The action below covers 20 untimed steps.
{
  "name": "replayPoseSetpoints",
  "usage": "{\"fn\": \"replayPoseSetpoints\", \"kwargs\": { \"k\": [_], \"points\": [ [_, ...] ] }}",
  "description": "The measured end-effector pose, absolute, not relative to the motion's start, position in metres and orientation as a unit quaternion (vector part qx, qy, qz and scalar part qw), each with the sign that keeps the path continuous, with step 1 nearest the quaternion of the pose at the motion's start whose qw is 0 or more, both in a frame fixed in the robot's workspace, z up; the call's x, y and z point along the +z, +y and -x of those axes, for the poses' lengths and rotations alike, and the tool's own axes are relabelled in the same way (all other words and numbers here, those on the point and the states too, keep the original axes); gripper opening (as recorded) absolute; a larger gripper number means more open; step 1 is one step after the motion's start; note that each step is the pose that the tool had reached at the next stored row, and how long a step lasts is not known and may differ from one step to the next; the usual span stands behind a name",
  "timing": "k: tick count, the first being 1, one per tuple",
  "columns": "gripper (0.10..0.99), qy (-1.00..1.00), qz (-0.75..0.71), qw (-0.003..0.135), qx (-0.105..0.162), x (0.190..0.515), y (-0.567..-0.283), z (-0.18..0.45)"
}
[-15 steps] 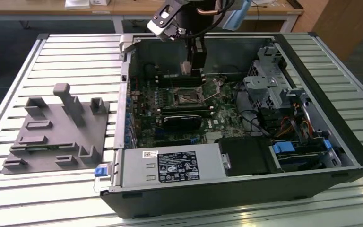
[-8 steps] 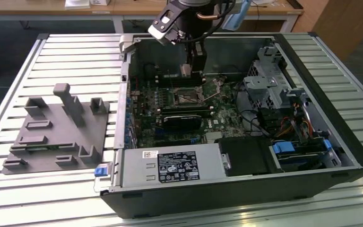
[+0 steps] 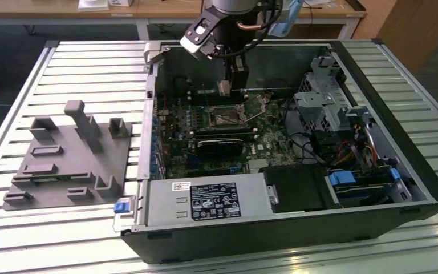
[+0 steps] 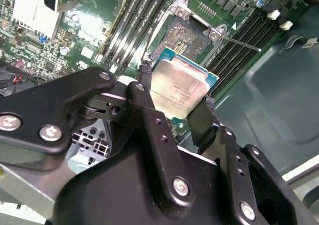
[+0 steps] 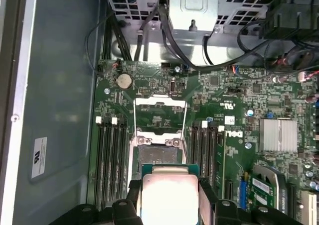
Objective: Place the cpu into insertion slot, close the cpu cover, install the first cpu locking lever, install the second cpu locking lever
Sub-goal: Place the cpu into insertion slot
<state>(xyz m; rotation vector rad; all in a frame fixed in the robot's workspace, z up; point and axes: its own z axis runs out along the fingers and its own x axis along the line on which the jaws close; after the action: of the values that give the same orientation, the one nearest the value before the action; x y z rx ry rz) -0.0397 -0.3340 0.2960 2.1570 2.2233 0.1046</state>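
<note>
Upright arm (image 3: pixel 234 17), tool (image 4: pixel 178 93) pinching cpu (image 4: pixel 180 81) by opposite edges.

There is one cpu (image 5: pixel 167 195), one insertion slot (image 5: pixel 158 154) and one cpu cover (image 5: pixel 159 102). The motherboard (image 5: pixel 234 153) carries two banks of memory slots (image 5: pixel 112 155), one coin cell (image 5: pixel 124 80) and one finned heatsink (image 5: pixel 278 134).

cpu (image 4: pixel 179 88): silvery, aloft near empty insertion slot (image 4: pixel 185 38) | cpu cover (image 5: pixel 160 100): raised

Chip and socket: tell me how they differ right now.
The chip has a pale, smooth metal face; the socket shows a dark, grainy centre. The chip is held in the tool, off the green board; the socket sits fixed in that board, uncovered and empty. Both are square.
</note>
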Motion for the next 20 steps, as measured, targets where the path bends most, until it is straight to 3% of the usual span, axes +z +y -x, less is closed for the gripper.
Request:
{"fn": "replayPoseSetpoints", "kwargs": {
  "k": [20],
  "points": [
    [0.541,0.718,-0.695,0.025,0.036,0.268,-0.330,0.040]
  ]
}}
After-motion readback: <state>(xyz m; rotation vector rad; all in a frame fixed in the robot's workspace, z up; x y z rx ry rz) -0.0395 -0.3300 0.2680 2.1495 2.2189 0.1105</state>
